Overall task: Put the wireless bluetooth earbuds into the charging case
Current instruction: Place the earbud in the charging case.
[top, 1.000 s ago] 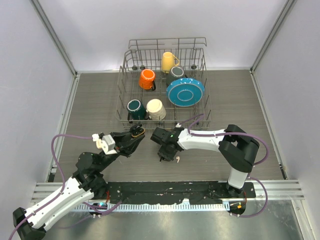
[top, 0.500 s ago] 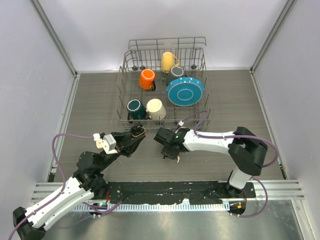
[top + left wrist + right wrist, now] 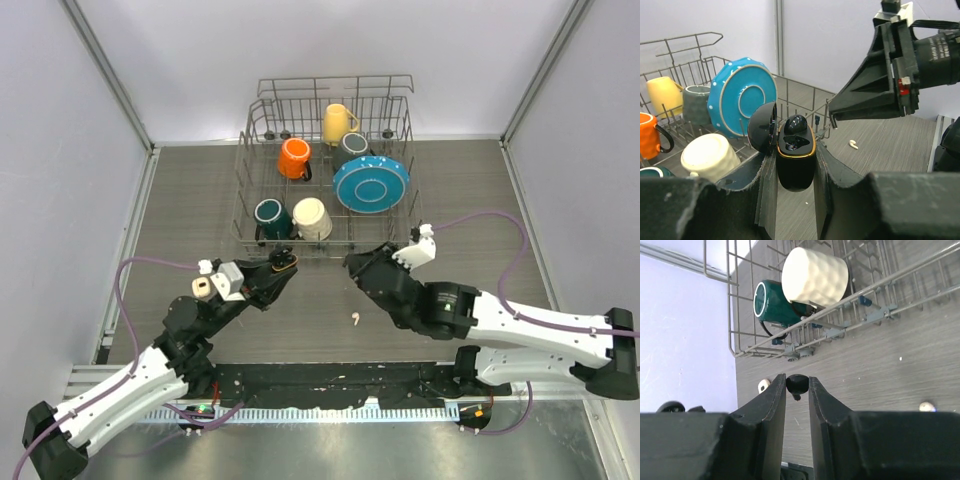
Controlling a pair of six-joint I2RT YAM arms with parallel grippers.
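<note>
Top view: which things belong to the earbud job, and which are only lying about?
Job: charging case, open in the left gripper; black earbud in the right gripper; white earbud on the table.
Lying about: dish rack, blue plate, orange mug, yellow mug, cream mug, teal mug, grey mug.

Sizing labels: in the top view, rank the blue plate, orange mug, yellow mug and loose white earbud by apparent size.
Largest: blue plate
Then orange mug and yellow mug, about alike
Smallest: white earbud
</note>
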